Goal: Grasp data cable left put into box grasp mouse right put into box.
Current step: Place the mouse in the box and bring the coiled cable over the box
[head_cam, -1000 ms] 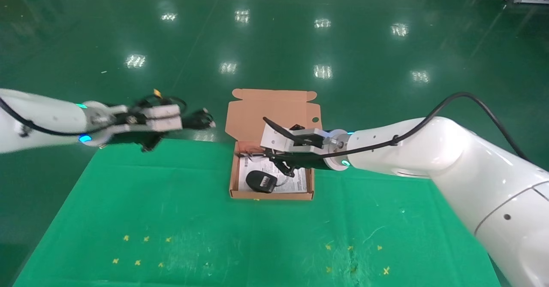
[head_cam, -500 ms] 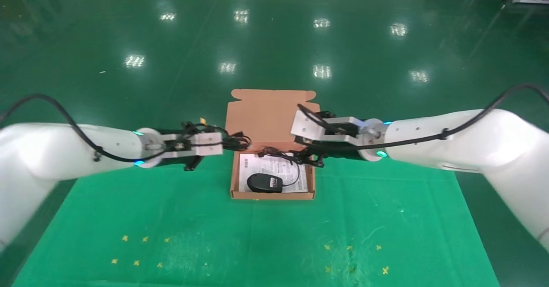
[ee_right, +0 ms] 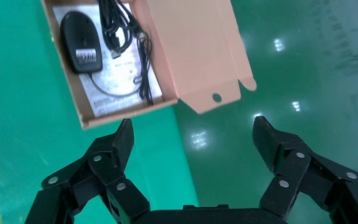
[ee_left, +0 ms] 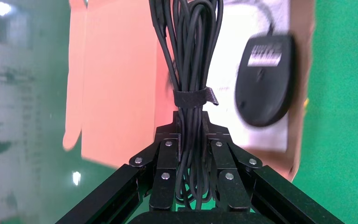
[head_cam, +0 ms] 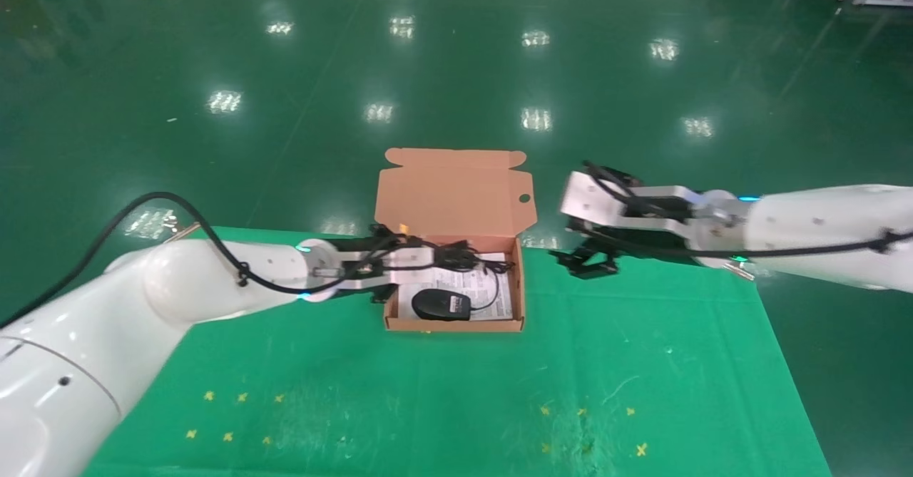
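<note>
The salmon-orange box (head_cam: 456,324) lies open on the green table, its lid (head_cam: 453,192) standing up at the back. The black mouse (head_cam: 441,304) rests inside on the white leaflet (head_cam: 499,304), its thin cord looping beside it. My left gripper (head_cam: 432,257) reaches in from the left and is shut on the bundled data cable (head_cam: 460,254), holding it over the box's back part. In the left wrist view the gripper (ee_left: 189,119) clamps the cable (ee_left: 191,56) just below its strap, with the mouse (ee_left: 265,79) beyond. My right gripper (head_cam: 586,263) is open and empty, right of the box (ee_right: 200,100).
The green cloth (head_cam: 442,406) covers the table, with small yellow marks near its front. The glossy green floor (head_cam: 456,70) lies beyond the table's far edge. The right wrist view shows the mouse (ee_right: 79,42) and the cable (ee_right: 112,21) in the box.
My left arm has swung right, carrying the data cable from just left of the box to over the box. My right gripper has drawn back to the right, leaving the mouse in the box.
</note>
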